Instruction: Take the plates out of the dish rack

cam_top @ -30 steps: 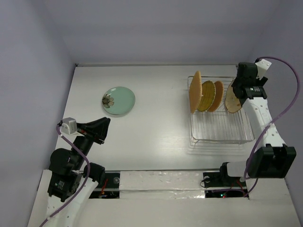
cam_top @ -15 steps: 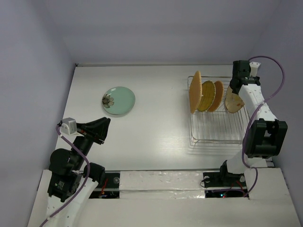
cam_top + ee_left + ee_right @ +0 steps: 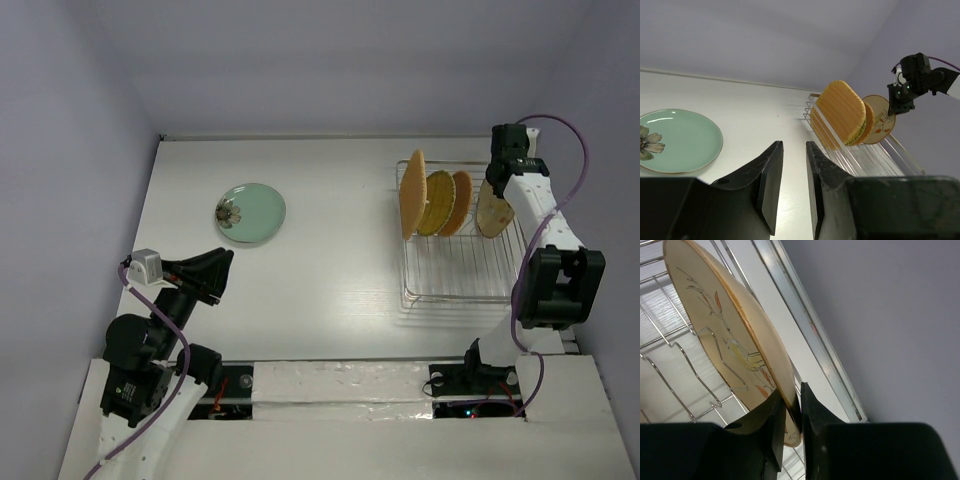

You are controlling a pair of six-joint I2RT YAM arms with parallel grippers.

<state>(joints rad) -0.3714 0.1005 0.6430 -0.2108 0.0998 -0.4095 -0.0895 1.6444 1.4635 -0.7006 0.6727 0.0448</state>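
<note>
Top external: white table (image 3: 320, 200), dish rack (image 3: 460, 275) right, lilac walls (image 3: 330, 60).

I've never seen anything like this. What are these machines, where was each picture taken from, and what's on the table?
These are two robot arms bolted at the table's near edge, each ending in a two-fingered pincer. The wide picture comes from a camera above and behind them. The other two come from small cameras on the wrists, so the black fingers show up close. On the white table lies a pale green plate with a flower on it. To the right stands a wire dish rack holding three woven plates and a cream plate, all on edge. The right pincer pinches the cream plate's rim while the plate sits in the rack. The left pincer holds nothing, its fingers slightly apart.
</note>
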